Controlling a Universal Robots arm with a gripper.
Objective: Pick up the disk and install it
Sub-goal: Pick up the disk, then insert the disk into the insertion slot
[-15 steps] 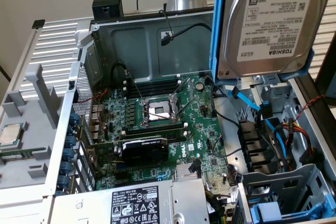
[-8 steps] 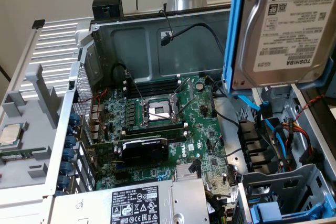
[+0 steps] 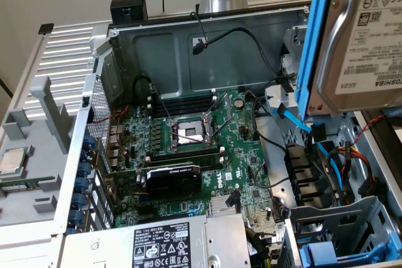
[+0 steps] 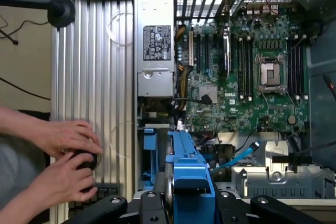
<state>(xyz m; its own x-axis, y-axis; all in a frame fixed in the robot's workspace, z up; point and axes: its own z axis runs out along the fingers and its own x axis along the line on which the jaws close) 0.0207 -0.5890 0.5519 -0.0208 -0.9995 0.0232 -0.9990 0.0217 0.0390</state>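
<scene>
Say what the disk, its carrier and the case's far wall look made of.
The disk: bare silvery metal, dull sheen, white paper-like label. The carrier: blue plastic, likely, uniform matte colour. The case wall: grey sheet metal, apparently, with stamped panels.

Free room is noted beneath the disk [image 3: 367, 36] clamped in the jaws, which is held well above the open case [image 3: 182, 54]. Directly under the jaws the drive cage [image 4: 278, 179] is crowded by a blue cable [image 4: 239, 157] and stacked black connectors [image 3: 303, 166]. Off to one side of the jaws the motherboard [image 4: 247, 77] is seen uncovered. Outside the case, a person's hands [image 4: 65, 136] are recorded.
</scene>
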